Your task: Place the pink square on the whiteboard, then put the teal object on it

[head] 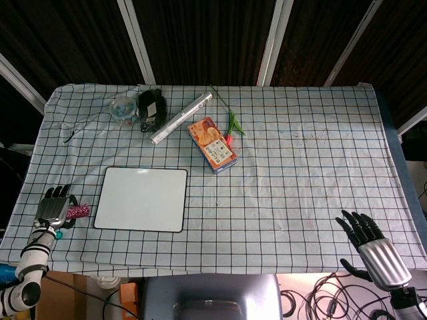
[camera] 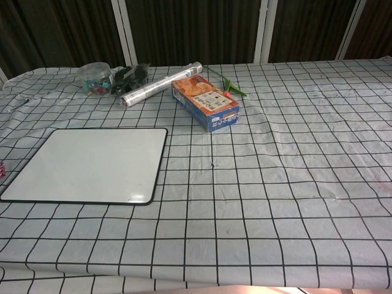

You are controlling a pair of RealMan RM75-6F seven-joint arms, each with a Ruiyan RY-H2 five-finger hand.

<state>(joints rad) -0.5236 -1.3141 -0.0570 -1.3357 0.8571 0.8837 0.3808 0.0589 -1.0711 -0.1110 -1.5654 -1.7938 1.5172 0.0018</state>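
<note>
The whiteboard (head: 141,199) lies flat on the checked cloth at the front left, and the chest view shows it too (camera: 92,164). My left hand (head: 55,208) is at the table's front-left edge, just left of the board. The pink square (head: 79,211) sticks out from its thumb side, held between thumb and finger; a sliver of the pink square (camera: 1,169) shows at the chest view's left edge. A small teal object (head: 60,233) peeks out just below that hand, mostly hidden. My right hand (head: 370,243) hovers off the front-right corner, fingers spread and holding nothing.
At the back left stand a clear tub (head: 123,109), a black bundle (head: 151,109) and a silver tube (head: 180,117). An orange-and-blue box (head: 212,144) and a green stem with a red tip (head: 231,125) lie near the middle back.
</note>
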